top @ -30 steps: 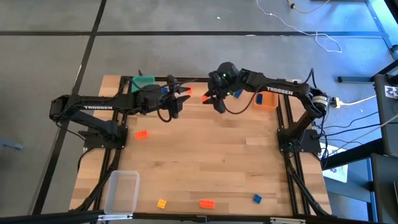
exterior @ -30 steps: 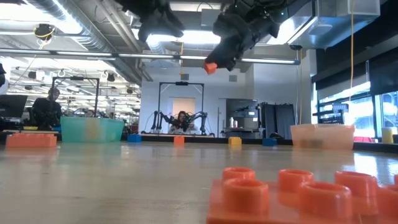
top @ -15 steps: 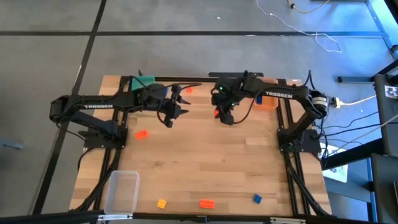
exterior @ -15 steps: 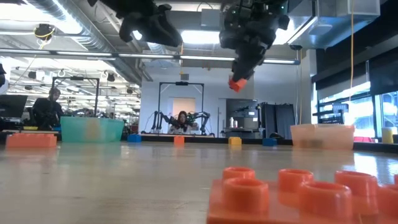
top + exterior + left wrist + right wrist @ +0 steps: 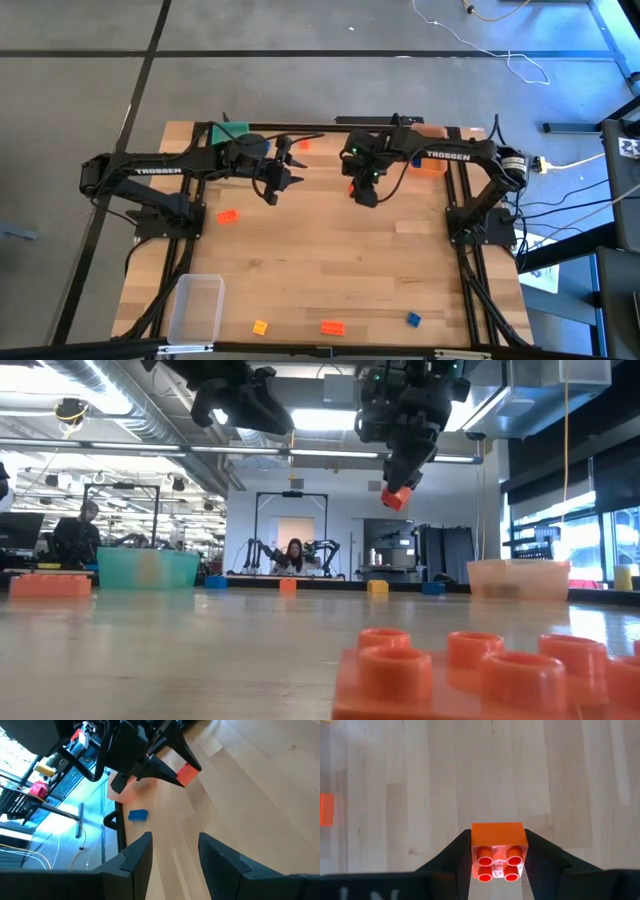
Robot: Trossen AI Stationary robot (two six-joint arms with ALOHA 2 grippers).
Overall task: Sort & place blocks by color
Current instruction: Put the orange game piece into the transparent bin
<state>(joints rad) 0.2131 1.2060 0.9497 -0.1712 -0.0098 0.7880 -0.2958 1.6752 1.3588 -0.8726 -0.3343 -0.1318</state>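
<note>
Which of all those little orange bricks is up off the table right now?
The orange brick clamped in the right gripper, held in the air. The other orange bricks, like the long one at the table's near edge, lie flat.

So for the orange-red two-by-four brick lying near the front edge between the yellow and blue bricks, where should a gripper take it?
Probably from straight above, closing across the two long sides of the orange-red brick. It lies flat, studs up, with bare table around it; the yellow brick and blue brick sit well apart. The empty left gripper is free; the right gripper already holds a small orange-red block.
</note>
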